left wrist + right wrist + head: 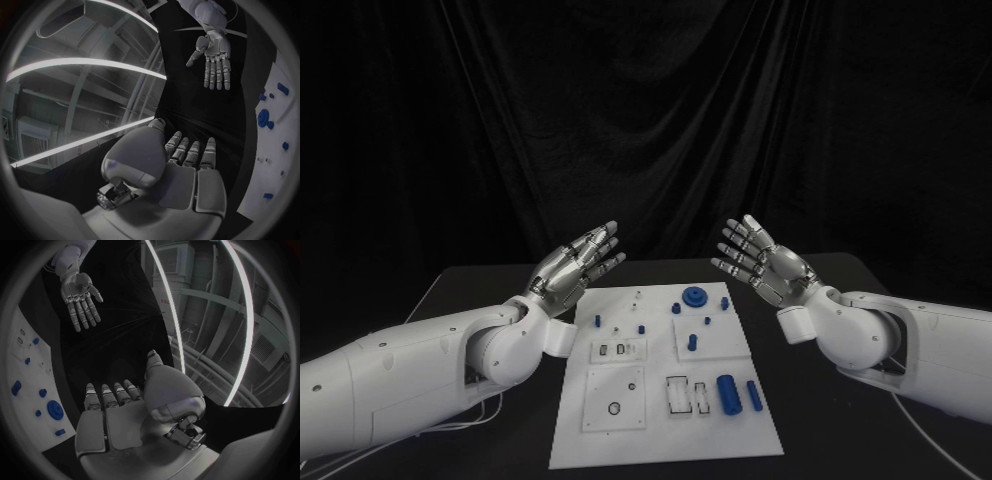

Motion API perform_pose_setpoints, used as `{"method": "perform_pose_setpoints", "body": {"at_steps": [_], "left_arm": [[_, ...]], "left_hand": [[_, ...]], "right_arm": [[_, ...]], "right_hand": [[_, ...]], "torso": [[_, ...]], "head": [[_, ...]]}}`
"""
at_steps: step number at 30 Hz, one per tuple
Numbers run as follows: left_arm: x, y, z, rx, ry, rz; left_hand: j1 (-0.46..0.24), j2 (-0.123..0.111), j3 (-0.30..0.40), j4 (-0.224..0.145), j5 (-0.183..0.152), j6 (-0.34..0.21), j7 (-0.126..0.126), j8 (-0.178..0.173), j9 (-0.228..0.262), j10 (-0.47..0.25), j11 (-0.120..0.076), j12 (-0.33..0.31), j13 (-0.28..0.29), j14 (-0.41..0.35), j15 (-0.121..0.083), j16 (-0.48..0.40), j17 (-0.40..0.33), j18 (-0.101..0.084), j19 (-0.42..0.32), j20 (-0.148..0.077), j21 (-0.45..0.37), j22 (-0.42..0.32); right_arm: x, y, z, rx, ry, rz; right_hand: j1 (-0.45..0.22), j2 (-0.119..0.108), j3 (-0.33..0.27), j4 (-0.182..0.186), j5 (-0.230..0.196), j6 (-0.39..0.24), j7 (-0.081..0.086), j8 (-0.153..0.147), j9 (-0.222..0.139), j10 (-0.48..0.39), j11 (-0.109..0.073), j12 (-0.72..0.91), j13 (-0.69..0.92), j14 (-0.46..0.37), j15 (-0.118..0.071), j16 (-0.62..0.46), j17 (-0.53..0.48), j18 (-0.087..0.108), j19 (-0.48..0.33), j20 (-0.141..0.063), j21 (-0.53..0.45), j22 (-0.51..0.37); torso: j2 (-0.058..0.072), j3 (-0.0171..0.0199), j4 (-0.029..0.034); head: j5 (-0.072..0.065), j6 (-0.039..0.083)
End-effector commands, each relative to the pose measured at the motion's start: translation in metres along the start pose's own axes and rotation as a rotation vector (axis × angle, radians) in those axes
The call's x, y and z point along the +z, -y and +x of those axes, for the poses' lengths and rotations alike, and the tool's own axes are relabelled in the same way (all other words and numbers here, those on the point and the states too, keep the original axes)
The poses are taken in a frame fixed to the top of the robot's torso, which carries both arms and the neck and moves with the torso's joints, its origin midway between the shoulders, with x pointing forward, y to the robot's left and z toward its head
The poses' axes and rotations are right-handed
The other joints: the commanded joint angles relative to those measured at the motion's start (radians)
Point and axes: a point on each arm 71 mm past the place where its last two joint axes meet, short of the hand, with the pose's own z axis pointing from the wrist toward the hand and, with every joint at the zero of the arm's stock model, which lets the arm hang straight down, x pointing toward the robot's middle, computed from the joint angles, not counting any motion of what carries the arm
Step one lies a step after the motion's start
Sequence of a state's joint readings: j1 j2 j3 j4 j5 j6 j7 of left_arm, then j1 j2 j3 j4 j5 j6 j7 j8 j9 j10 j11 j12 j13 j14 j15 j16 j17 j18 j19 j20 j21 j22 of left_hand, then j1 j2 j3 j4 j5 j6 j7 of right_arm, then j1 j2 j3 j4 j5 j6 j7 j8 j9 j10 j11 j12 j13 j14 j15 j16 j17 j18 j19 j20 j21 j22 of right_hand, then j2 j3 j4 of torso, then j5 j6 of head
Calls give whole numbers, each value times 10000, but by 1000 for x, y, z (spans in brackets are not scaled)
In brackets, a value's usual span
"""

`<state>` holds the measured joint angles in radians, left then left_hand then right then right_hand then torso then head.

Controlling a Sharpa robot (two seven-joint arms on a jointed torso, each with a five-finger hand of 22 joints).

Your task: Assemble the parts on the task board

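The white task board (661,440) lies in the middle of the black table. Blue parts sit on it: a round gear-like piece (694,295) at the far end, small pegs (642,328) near the middle, and a thick cylinder (728,393) beside a slimmer one (754,396) at the near right. My left hand (577,266) is raised above the board's far left corner, fingers spread, holding nothing. My right hand (762,261) hovers above the far right corner, likewise spread and empty. The left wrist view has the right hand (214,53) and the board's edge (275,165); the right wrist view has the left hand (79,296).
The board carries recessed slots (676,393) and a square plate with a hole (615,408). Black table surface (834,440) runs along both sides of the board. A black curtain hangs behind the table.
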<state>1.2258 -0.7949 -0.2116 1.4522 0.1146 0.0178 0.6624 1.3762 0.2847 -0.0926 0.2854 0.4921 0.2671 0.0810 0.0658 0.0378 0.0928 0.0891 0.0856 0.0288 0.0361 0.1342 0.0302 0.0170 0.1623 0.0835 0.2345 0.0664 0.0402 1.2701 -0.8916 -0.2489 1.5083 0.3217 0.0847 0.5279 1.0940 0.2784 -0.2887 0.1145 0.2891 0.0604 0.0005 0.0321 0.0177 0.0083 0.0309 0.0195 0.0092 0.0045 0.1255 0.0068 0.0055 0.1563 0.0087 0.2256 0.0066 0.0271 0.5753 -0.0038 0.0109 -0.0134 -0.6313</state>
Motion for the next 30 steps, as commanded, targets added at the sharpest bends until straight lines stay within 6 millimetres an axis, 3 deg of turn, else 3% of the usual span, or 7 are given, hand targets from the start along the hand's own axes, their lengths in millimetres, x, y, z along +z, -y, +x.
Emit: {"method": "perform_pose_setpoints", "body": {"at_steps": [1,7,18,19,20,24,30], "left_arm": [[-1,13,14,399,-1331,1873],[-9,18,6,529,-1113,1965],[-35,32,-14,727,-464,2081],[-38,34,-15,660,-374,2093],[-41,36,-16,562,-282,2103],[-50,41,-17,146,-74,2137],[-58,50,-15,-202,-50,2255]], "left_hand": [[240,-25,219,-40,184,343,7,53,51,274,127,373,65,488,205,320,144,117,642,195,421,202],[500,-185,661,-122,415,966,33,219,135,830,537,1160,188,1462,635,1060,362,-90,1962,416,1255,573],[501,-390,1022,-101,478,1450,98,367,185,1228,844,1855,266,2255,880,1766,476,-219,2842,530,1782,764],[502,-409,1068,-112,485,1529,109,393,194,1252,877,1910,270,2362,911,1862,490,-247,2904,534,1816,773],[501,-423,1094,-117,487,1547,119,399,195,1253,902,1927,269,2416,933,1913,497,-266,2937,537,1834,777],[494,-441,1200,-131,490,1536,154,394,187,1170,989,1909,249,2519,1028,2043,503,-351,3031,548,1887,789],[487,-445,1367,-172,479,1596,183,414,195,1106,1057,1927,241,2705,1148,2259,527,-470,3124,552,1940,799]], "right_arm": [[-3,2,16,-109,-1715,129],[-9,-2,11,-159,-1598,137],[-25,-24,-4,-658,-714,-17],[-25,-27,-6,-756,-590,-73],[-25,-31,-7,-864,-478,-130],[-27,-43,-10,-1391,-282,-243],[-22,-61,-8,-2521,-396,-293]], "right_hand": [[423,-19,27,-168,544,572,191,401,146,629,834,992,351,641,250,828,423,251,478,367,347,7],[910,-42,-72,-162,887,1210,609,1161,294,1051,1090,2715,638,1381,305,2139,812,253,1274,571,727,164],[1800,-141,-20,-855,1787,1636,666,2316,374,937,1094,5099,681,3009,500,4228,1190,89,4704,671,2133,603],[2001,-147,30,-1020,2049,1983,735,2788,461,1033,1076,5660,733,3333,512,4431,1257,125,5237,671,2341,654],[2452,-207,266,-1335,3100,3315,889,4288,912,1590,1083,6644,990,4364,600,5114,1535,210,6072,656,2705,776],[2869,-290,520,-1825,3491,2623,272,5921,1457,1588,1479,8276,1606,5492,410,6211,2031,279,7752,430,3316,922],[3090,-342,720,-2183,3292,2406,336,6873,1596,1396,1518,9221,1917,5752,214,6842,2420,285,8311,219,3490,927]], "torso": [[2,-8,-67],[126,-22,-25],[484,-54,109],[521,-57,113],[558,-61,127],[743,-59,217],[985,-34,235]], "head": [[129,-253],[179,-511],[248,-1024],[270,-1084],[283,-1158],[300,-1317],[395,-1490]]}}
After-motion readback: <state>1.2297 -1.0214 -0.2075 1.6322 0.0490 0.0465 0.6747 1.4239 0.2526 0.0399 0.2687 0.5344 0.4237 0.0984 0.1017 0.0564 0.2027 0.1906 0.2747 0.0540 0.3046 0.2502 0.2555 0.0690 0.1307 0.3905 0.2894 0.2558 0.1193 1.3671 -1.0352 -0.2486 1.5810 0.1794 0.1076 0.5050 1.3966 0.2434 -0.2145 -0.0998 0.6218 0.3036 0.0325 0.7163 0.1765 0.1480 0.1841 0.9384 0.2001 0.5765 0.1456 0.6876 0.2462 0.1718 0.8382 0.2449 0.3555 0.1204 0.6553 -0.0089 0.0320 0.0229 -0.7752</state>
